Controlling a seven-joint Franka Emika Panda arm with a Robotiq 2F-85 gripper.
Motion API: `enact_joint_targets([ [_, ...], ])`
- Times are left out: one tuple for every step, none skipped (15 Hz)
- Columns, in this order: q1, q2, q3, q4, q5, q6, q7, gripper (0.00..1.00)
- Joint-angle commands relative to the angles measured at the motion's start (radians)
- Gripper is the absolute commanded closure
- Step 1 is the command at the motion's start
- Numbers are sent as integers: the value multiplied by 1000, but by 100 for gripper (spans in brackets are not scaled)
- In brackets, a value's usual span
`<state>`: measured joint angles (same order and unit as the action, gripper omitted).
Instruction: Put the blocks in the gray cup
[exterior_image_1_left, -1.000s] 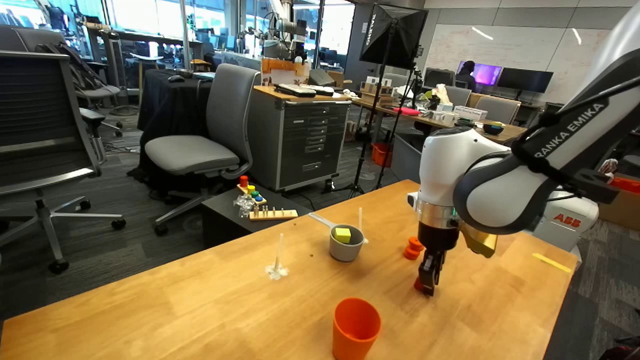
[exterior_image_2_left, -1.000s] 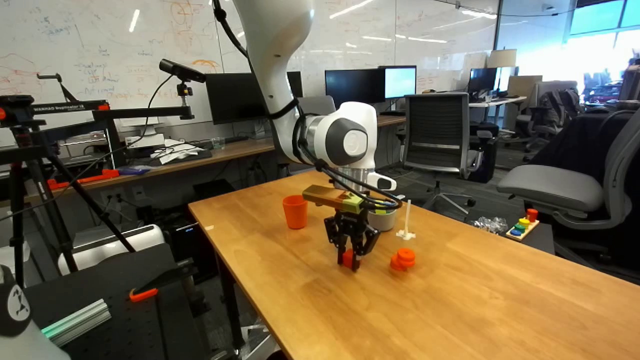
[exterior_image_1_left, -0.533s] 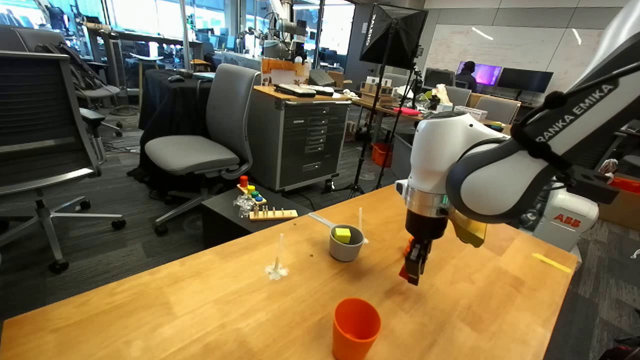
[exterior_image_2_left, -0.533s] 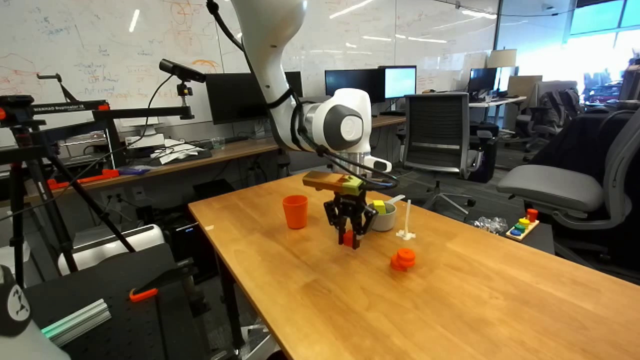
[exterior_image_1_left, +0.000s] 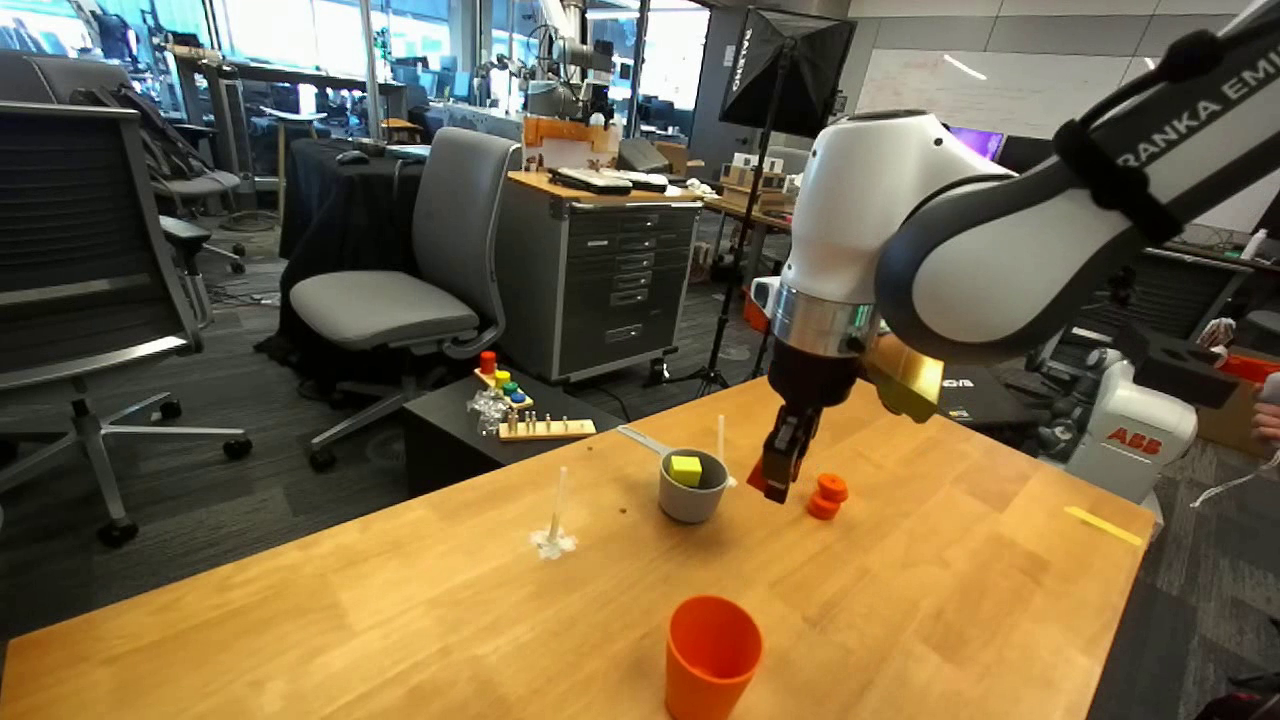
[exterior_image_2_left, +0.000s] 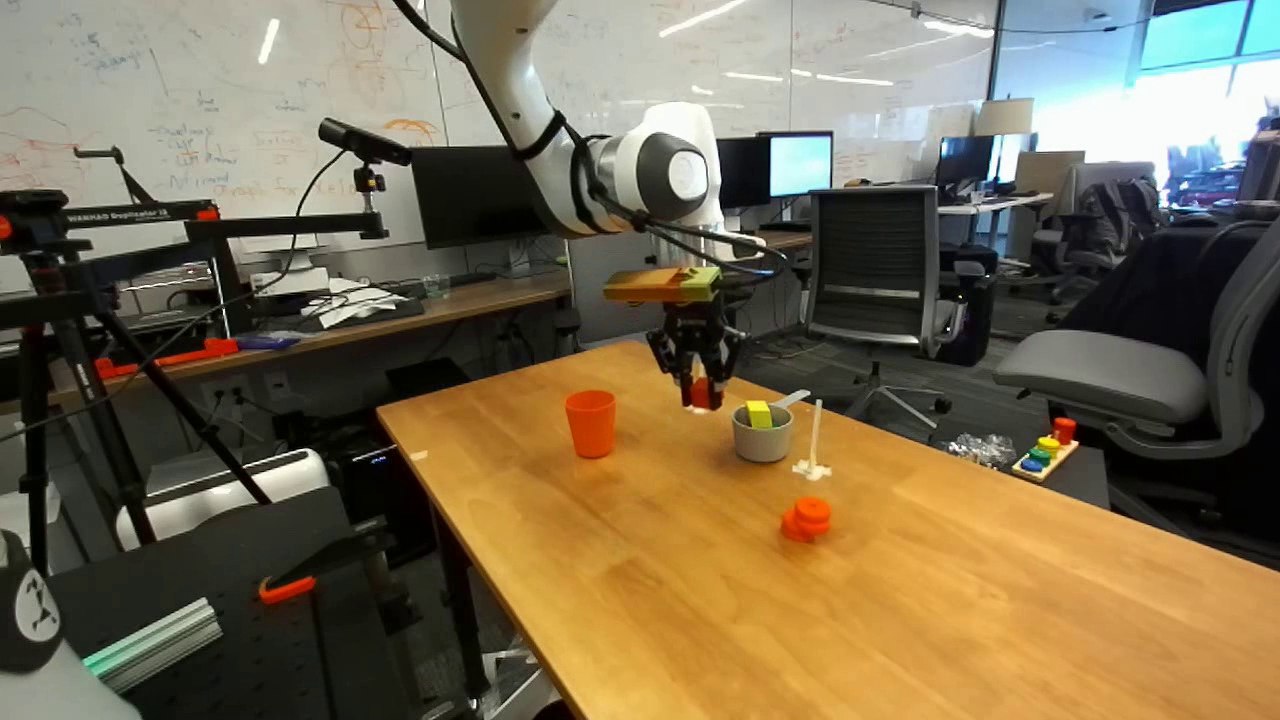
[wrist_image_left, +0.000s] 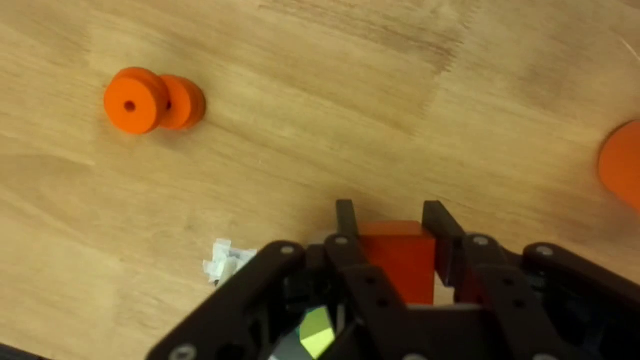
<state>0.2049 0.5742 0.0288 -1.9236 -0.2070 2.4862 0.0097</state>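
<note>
Your Franka Emika Panda arm (exterior_image_1_left: 1010, 270): white and black, slanting down from the upper right in an exterior view. Your wrist (exterior_image_1_left: 820, 321): silver-collared, bent downward. Your Robotiq gripper (exterior_image_2_left: 702, 396): black, pointing down; you hold its two fingers (wrist_image_left: 346, 218) clamped, tips parallel and apart.

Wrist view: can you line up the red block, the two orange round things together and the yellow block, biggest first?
1. The red block and the orange round things: too alike to rank, the block being closer up.
2. The yellow block: looks smallest, though partly hidden.
</note>
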Motion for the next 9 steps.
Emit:
enact_joint_targets([
  [19,32,-22,114,-27,-81,45,87],
  [18,47,-24,147,-28,-102,53,87],
  [17,65,-25,182,-26,-123,58,87],
  [17,87,-29,222,-26,-149,65,87],
  [17,109,-32,259,-26,-171,69,87],
  [17,132,-33,298,-23,-196,73,87],
  [16,158,-35,336,-22,-217,77,87],
  [16,185,-37,375,-20,-238,79,87],
  [16,212,-39,415,-19,-260,82,87],
])
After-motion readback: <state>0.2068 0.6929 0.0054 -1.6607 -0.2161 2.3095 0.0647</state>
